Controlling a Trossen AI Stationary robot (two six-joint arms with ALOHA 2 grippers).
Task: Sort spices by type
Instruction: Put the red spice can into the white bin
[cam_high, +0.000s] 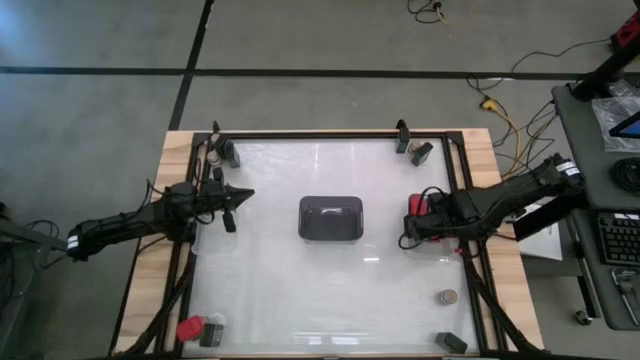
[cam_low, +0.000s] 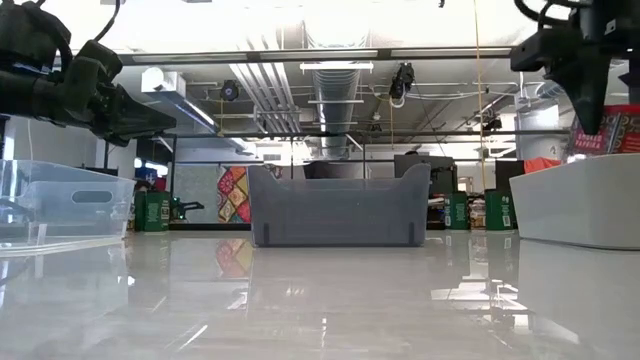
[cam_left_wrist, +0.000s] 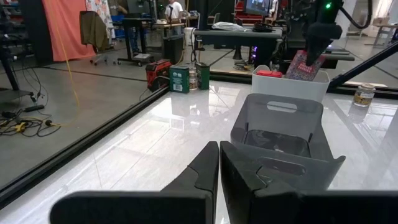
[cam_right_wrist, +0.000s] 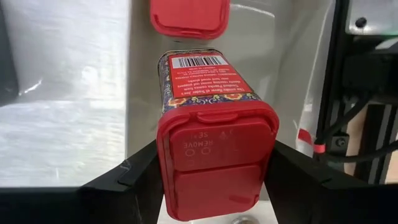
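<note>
A red-capped spice tin (cam_right_wrist: 214, 158) is gripped by the right pincer (cam_right_wrist: 214, 186) over the clear tray (cam_high: 437, 247) at the tabletop's right edge. The left pincer (cam_left_wrist: 219, 171) is closed, empty, near the left edge.

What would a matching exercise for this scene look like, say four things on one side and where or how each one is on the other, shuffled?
Things:
1. dark grey bin
2. red-lidded spice tin
3. tan-topped jar
4. left gripper

Places or states:
A. clamped between the fingers of the right gripper
B. standing by itself on the right side of the table
C. in the middle of the table
D. shut on nothing, over the table's left side

Pairs: 1-C, 2-A, 3-B, 4-D
</note>
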